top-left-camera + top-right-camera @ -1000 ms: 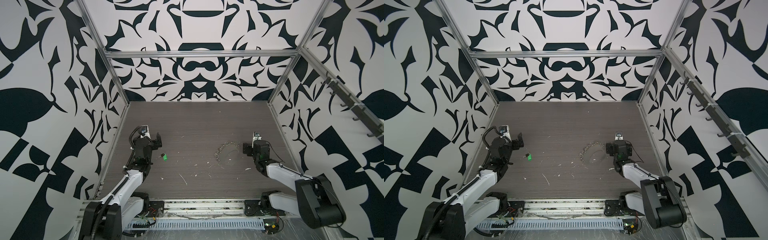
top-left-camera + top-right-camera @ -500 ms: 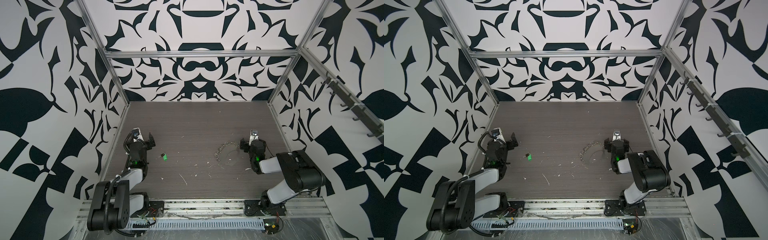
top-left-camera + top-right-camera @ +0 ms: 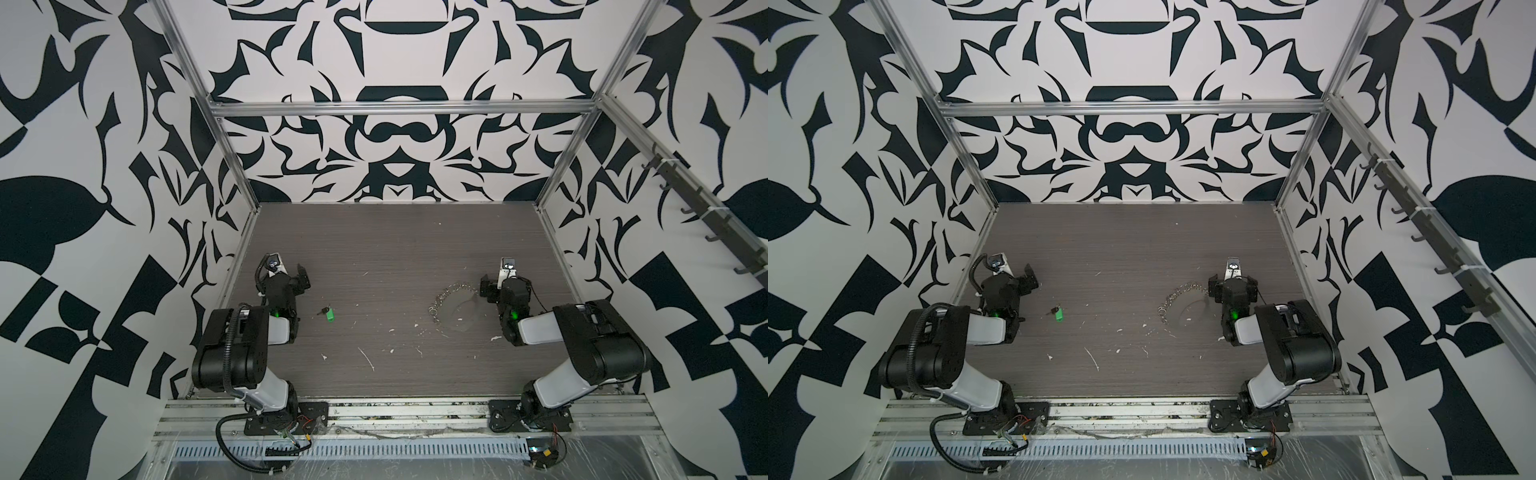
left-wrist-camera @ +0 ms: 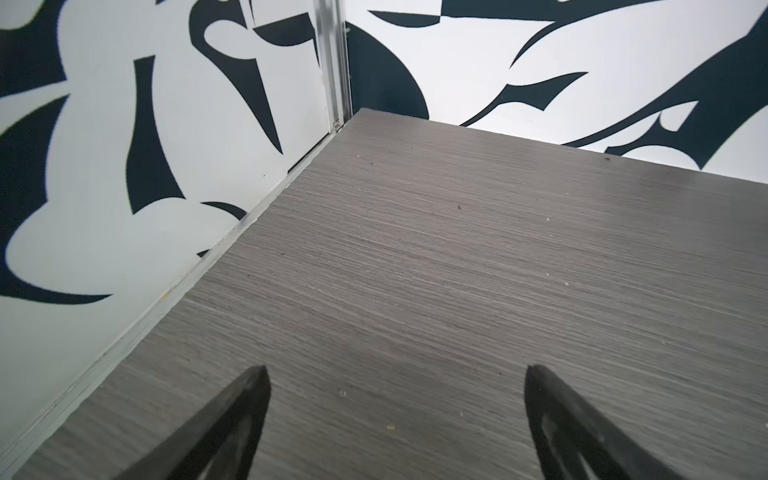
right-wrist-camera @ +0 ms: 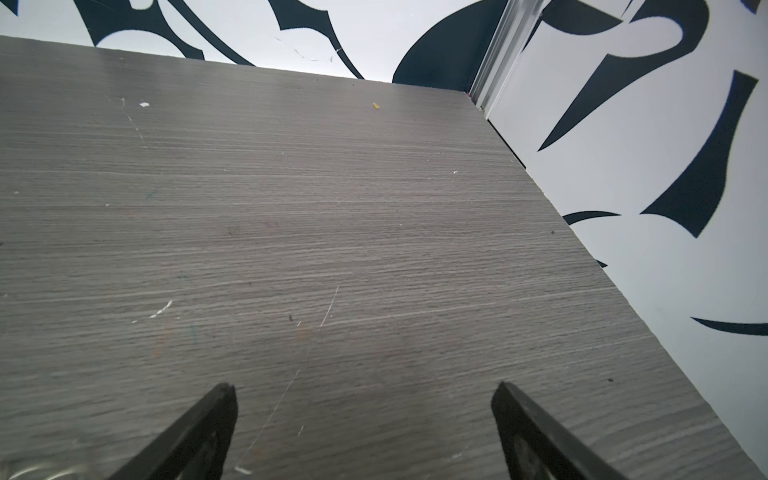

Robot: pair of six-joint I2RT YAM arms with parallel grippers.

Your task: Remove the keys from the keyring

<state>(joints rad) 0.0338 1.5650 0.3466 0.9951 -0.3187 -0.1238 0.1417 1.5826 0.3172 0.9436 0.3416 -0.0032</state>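
Note:
The keys (image 3: 328,313) (image 3: 1059,313), a small dark key joined to a bright green tag, lie on the grey table left of centre, apart from the keyring. The keyring (image 3: 446,291) (image 3: 1177,289), a pale loop strung with small silver rings, lies right of centre. My left gripper (image 3: 291,275) (image 3: 1021,276) (image 4: 397,370) stands open and empty near the left wall, a short way from the keys. My right gripper (image 3: 505,286) (image 3: 1233,286) (image 5: 365,386) is open and empty just right of the keyring. Neither wrist view shows the keys.
White scraps (image 3: 368,359) lie scattered on the front half of the table (image 3: 395,241). Patterned walls with aluminium posts (image 4: 332,62) (image 5: 498,41) close three sides. A rail of hooks (image 3: 706,216) runs along the right wall. Both arms sit folded at the front corners.
Both arms have folded back, their elbows now raised at the front corners. The grippers stayed open and shifted only slightly. The keys and the keyring lie where they were.

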